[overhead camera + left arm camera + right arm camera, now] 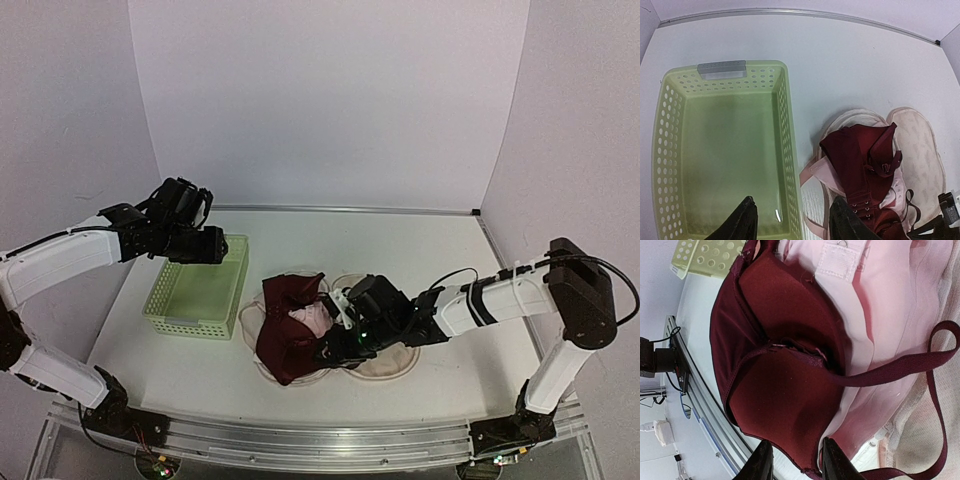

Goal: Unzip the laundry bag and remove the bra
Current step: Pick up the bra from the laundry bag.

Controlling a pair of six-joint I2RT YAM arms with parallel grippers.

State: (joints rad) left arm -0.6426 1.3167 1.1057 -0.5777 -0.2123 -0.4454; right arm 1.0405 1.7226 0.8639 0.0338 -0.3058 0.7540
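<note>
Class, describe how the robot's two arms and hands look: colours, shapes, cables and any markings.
Both the left arm and the right arm have white, rounded link shells joined by chunky black joints. The left hand and the right hand are black, each with two tapering matte fingers. A thin black cable loops by the right elbow. No markings are legible.

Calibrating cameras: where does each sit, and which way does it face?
Top external: above and behind, looking down at the table; left arm, right arm show.
Left wrist: over the basket, facing down; left gripper shows.
Right wrist: close beside the bra, facing it; right gripper shows.
All three share the bra; top and left also the basket.
</note>
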